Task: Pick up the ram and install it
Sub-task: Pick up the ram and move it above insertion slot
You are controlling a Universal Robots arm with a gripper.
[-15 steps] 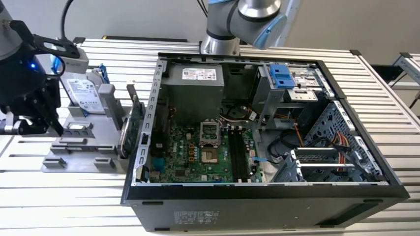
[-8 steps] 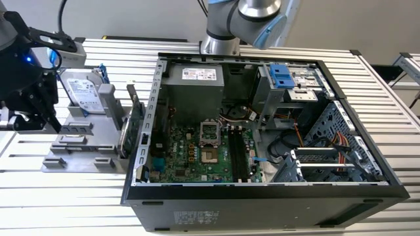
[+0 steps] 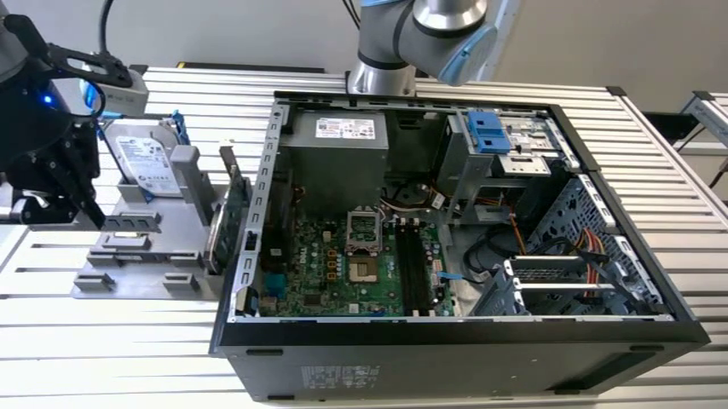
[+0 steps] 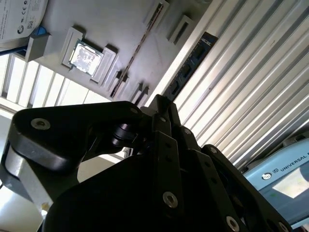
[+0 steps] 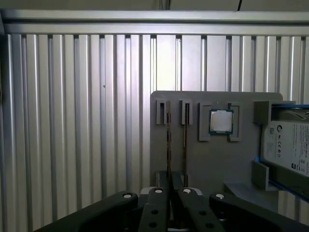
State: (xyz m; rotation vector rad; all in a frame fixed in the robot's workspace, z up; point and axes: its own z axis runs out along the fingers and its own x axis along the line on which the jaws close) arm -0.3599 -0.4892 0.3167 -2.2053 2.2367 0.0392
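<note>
At the exterior view's left the black gripper (image 3: 51, 192), closed, hangs near the grey slotted holder (image 5: 227, 164) where the slim, long ram (image 5: 168, 140) stands edge-on: likely light, stiff, fragile, best pinched across its flat faces mid-length.

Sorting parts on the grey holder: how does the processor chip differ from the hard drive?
The processor chip is small and square; the hard drive is larger and oblong. The chip's top is bare metal; the drive carries a white label and blue clips. Both are silvery, on the grey holder.
</note>
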